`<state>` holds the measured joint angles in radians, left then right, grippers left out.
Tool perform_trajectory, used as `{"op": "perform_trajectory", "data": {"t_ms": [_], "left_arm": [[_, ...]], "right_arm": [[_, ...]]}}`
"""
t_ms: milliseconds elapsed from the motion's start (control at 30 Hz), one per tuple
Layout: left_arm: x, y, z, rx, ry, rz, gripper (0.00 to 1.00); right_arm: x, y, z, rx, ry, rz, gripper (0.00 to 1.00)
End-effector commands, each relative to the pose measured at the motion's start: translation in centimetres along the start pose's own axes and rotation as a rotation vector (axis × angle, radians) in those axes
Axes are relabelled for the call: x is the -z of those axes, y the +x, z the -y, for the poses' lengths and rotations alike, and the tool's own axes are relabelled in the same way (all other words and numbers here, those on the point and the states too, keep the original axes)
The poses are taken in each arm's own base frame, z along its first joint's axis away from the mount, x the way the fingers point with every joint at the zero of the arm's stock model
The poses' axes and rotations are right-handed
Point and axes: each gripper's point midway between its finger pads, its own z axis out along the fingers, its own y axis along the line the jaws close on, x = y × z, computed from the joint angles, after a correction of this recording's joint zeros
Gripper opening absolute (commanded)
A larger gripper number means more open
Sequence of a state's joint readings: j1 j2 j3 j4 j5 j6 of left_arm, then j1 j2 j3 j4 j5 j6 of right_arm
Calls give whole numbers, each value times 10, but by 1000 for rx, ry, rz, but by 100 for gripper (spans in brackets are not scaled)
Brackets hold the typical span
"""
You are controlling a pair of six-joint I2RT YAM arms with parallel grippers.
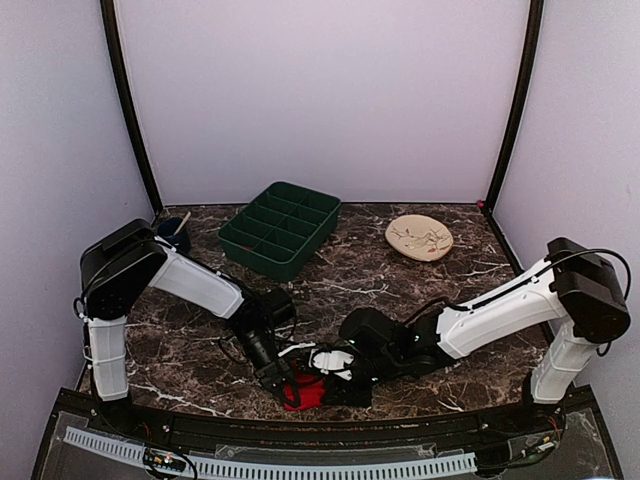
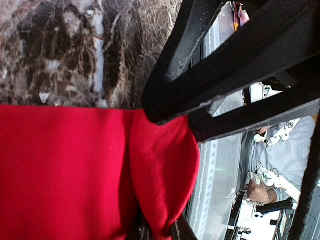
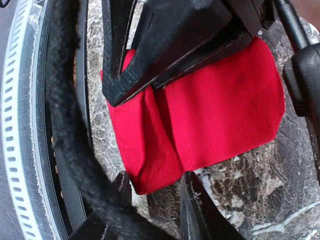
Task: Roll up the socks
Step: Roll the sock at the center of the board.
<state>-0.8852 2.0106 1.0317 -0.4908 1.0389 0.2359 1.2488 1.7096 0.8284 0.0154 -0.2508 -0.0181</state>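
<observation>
The red socks [image 1: 308,393] lie bundled on the marble table close to its front edge, between both grippers. In the left wrist view the socks [image 2: 65,175] fill the lower left, and my left gripper [image 2: 161,229] is shut on a bulging fold of them. Seen from the right wrist, the socks [image 3: 220,110] form a flat folded pad with a thicker rolled end on the left. My right gripper [image 3: 155,184] stands open, its fingertips [image 3: 192,192] on either side of that rolled end's lower corner. The left gripper's black fingers [image 3: 160,55] cover the top of the socks there.
A green compartment tray [image 1: 281,228] sits at the back middle, a beige dish [image 1: 419,238] at the back right, and a dark cup with a stick [image 1: 174,232] at the back left. The table's front edge with a perforated rail [image 1: 270,465] runs just beyond the socks.
</observation>
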Motion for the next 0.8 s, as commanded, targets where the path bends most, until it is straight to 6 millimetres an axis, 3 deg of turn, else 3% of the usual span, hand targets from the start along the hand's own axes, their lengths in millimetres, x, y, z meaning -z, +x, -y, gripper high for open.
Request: {"op": "perform_trajectory", "data": {"t_ms": [0,500,767], "left_arm": [[-4,13,-10,29,-31,-45,12],[-5,14,-11,35,-24,-50,13],[-5,14,-11,36,-22,-51,13]], "right_arm": [[-3,-12,-9,43,-29,18,33],[-11,-12,-14,83,-44,-3,31],[-18,-11,-16,89,-66,-15,17]]}}
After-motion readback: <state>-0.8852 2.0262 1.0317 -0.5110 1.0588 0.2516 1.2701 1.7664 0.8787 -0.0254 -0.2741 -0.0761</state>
